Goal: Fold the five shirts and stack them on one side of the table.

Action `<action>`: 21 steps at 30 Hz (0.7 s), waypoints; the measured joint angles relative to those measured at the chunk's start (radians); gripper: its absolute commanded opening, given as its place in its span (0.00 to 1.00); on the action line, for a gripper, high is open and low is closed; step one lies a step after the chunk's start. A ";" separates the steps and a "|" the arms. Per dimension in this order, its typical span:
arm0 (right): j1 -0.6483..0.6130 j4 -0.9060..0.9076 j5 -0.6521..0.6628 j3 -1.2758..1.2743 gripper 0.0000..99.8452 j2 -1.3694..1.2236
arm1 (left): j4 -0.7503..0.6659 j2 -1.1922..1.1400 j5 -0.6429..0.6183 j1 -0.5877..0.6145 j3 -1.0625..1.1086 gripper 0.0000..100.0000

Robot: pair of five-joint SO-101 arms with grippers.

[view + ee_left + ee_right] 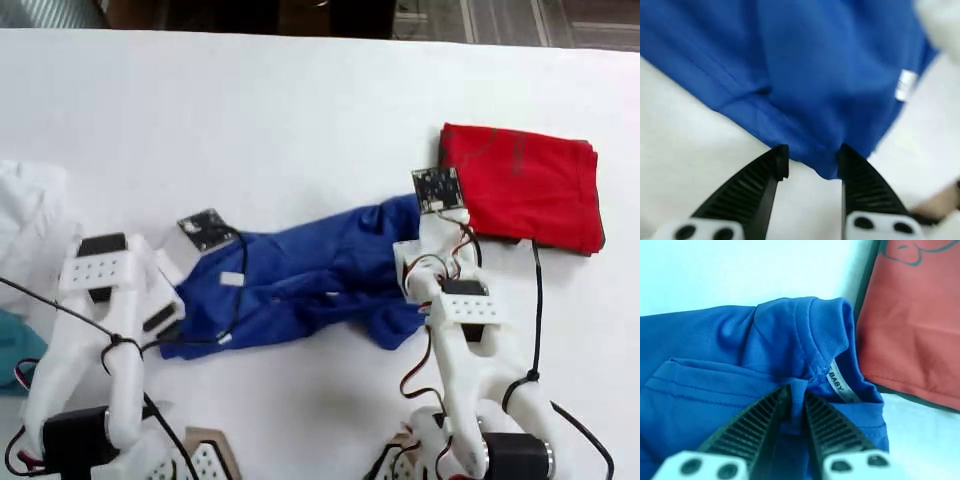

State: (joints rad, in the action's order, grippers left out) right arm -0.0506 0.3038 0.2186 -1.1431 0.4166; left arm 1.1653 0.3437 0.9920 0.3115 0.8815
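The white counter [300, 100] carries everything. The blue shirt [300, 280] is the one being worked: it lies bunched up and stretched crosswise in the middle, closer to the edge where the arms are mounted. The red shirt [525, 185] is already folded and sits toward the right edge, with the blue collar end just beside it. A white shirt [25, 210] is heaped at the left edge, and a bit of teal cloth [15, 350] pokes in below it. The right claw [796, 397] is pinched nearly closed on a fold of blue fabric right by the collar, next to the neck label [837, 382]. The left claw [811, 160] sits at the opposite end with its fingers spread, the hem edge lying between the tips but not clamped yet. The step looks like getting the shirt spread flat before any fold. The left side probably wants to close on that hem through both layers. Then both arms should pull apart evenly and low so the cloth smooths out rather than twisting. The collar end should also stay clear of the red one so the finished fold isn't dragged.
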 measured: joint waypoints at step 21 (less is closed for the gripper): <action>0.000 0.000 0.000 0.000 0.02 0.000 | -0.301 0.000 -0.023 0.124 0.106 0.03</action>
State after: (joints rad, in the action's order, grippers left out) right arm -0.0506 0.3038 0.2186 -1.1431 0.4166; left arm 0.8646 0.3437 0.9689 0.4358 0.9874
